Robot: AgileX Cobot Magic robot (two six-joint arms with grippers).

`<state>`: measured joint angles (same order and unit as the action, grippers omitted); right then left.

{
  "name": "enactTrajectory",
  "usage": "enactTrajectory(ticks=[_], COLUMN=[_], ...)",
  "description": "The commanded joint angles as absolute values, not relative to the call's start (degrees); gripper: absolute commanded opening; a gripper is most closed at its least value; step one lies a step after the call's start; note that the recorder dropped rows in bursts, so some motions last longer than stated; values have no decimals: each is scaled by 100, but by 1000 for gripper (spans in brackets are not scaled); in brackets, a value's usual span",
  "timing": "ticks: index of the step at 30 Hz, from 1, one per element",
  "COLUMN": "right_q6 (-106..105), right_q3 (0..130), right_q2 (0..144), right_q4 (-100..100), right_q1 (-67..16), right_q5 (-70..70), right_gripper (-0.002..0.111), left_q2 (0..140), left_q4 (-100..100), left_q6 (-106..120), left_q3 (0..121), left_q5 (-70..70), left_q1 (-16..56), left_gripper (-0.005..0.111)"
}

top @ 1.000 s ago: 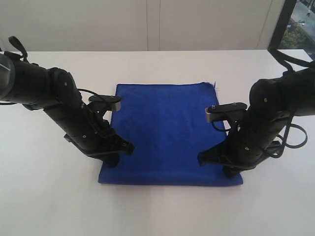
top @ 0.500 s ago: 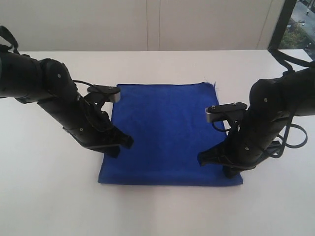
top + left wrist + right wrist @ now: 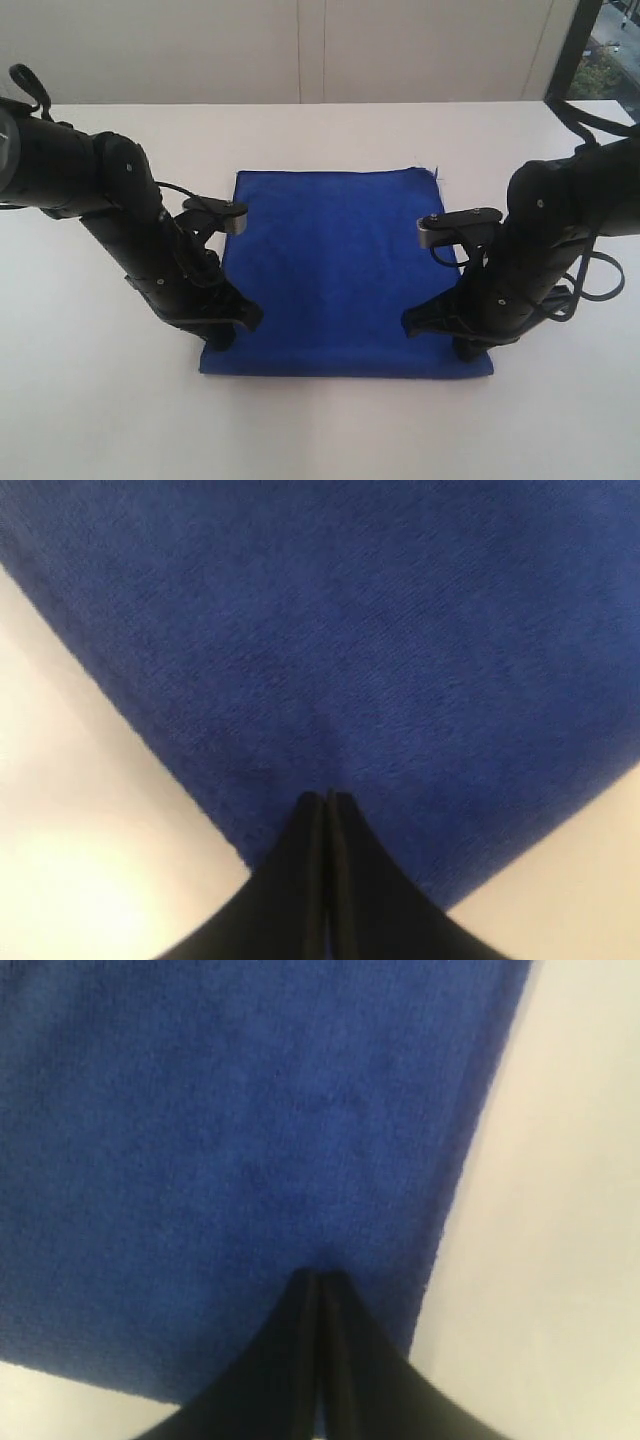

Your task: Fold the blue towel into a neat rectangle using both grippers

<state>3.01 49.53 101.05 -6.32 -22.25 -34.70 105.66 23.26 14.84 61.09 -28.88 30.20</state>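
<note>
The blue towel lies flat on the white table as a roughly square, folded layer, with a small thread tag at its far right corner. My left gripper is down at the towel's near left corner. In the left wrist view its fingers are pressed together, tips on the blue cloth, with no cloth bunched between them. My right gripper rests at the near right corner. There too the fingers are shut, tips touching the towel close to its side edge.
The white table surrounds the towel on all sides. A pale wall runs along the back, and a dark window frame stands at the far right. Black cables loop off the right arm.
The left arm lifted and swung back from the near left corner, then came down again onto that corner. The right arm and the towel have not moved.
</note>
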Motion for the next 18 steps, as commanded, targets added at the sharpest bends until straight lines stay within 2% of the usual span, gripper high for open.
enactTrajectory(ticks=[1, 18], right_q6=[331, 331], right_q3=[4927, 4927], right_q2=[10077, 10077], right_q4=[-569, -608], right_q1=[-2221, -2221], right_q5=[-3397, -3272], right_gripper=[0, 0], left_q2=[10738, 10808], left_q4=[2247, 2122], left_q6=[1515, 1502], left_q3=[6062, 6062], left_q5=[-3006, -3080], left_q1=[3056, 3056], left_gripper=[0, 0])
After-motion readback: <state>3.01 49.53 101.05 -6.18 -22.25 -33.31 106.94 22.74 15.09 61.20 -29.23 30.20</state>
